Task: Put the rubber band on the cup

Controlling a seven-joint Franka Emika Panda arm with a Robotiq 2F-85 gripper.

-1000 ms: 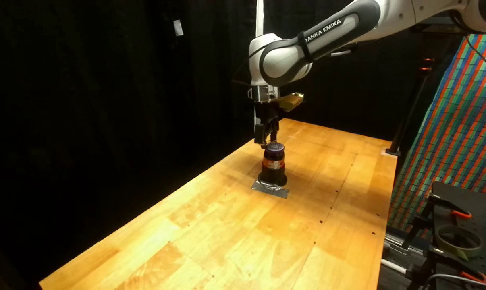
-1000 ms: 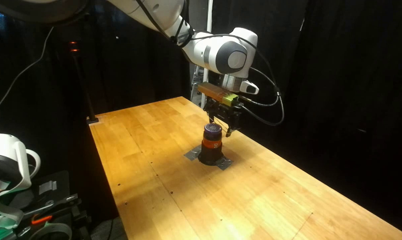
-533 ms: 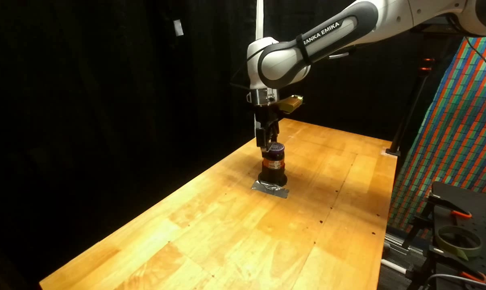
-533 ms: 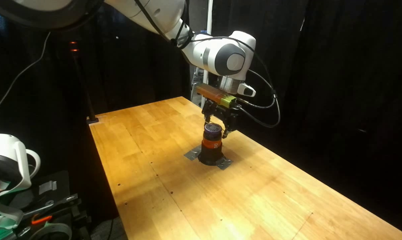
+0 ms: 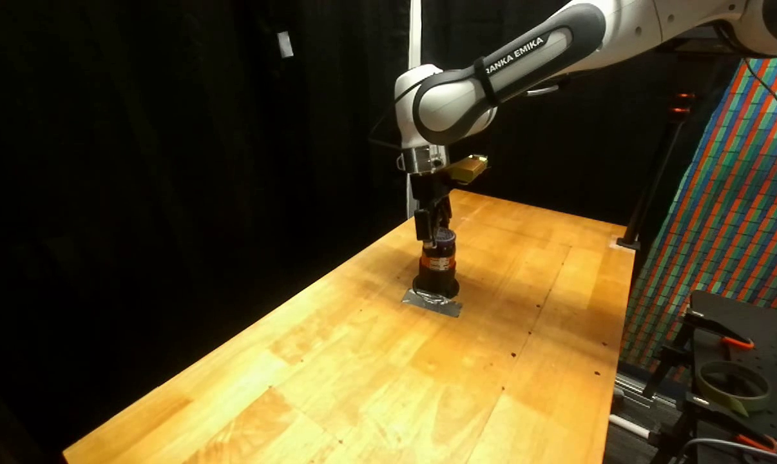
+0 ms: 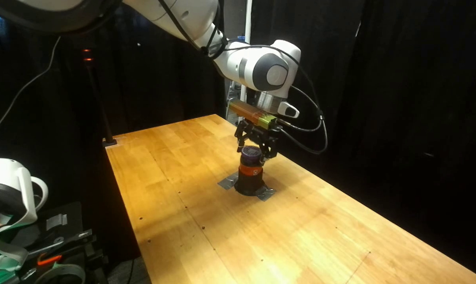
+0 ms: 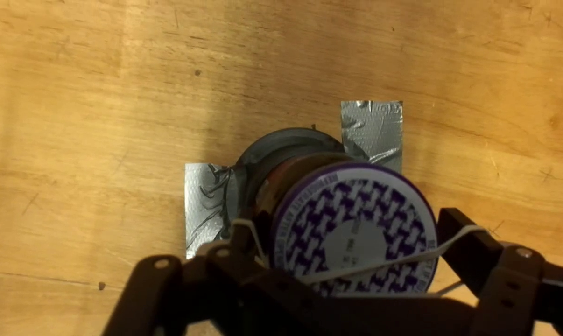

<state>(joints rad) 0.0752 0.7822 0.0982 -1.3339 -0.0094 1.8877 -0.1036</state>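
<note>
Wooden desk: within a second, wide-spread jaws sank to flank the jar, rubber band stretched over its top; seating presumably next.

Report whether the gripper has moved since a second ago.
Yes, down and toward the picture's left: in an exterior view, the gripper sits lower and further left against the cup, which has not shifted.
</note>
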